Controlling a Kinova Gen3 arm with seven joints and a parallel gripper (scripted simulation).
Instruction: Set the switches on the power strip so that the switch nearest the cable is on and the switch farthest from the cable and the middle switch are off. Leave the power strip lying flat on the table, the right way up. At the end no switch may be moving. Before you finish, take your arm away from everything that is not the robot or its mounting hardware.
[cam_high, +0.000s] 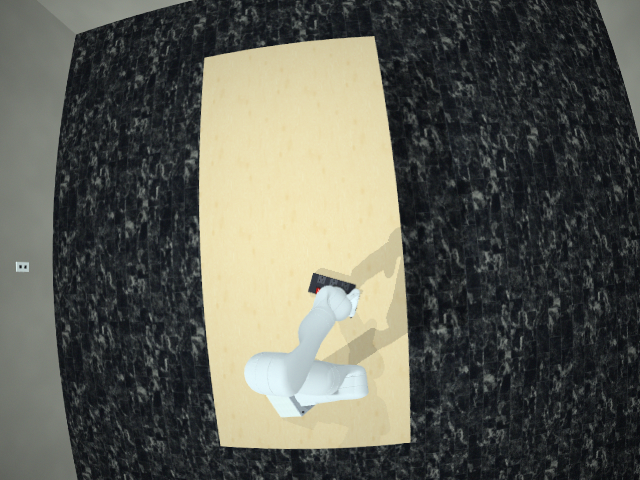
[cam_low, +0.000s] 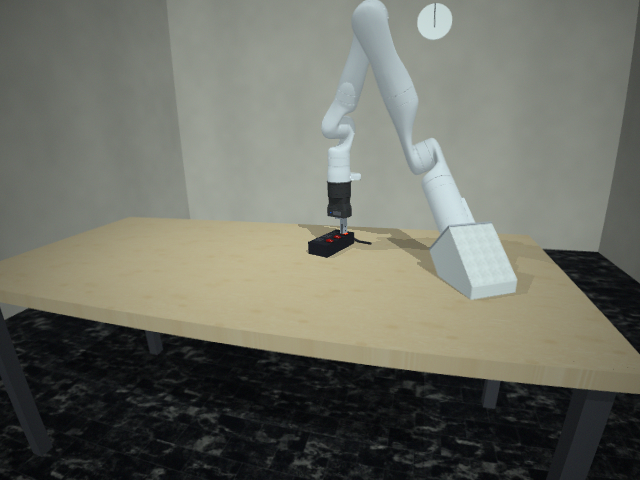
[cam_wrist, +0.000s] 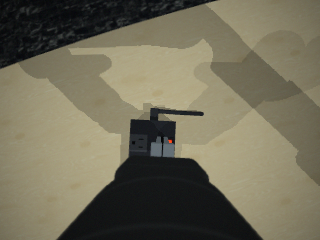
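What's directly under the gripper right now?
The gripper, shut and empty, stands over the cable end of the power strip. Red switches show beside it; its fingertips hide any contact.

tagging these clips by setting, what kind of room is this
Probably a bare indoor test room: plain grey walls, a round wall clock, dark marbled floor, and one long wooden table carrying only a white robot arm and a power strip.
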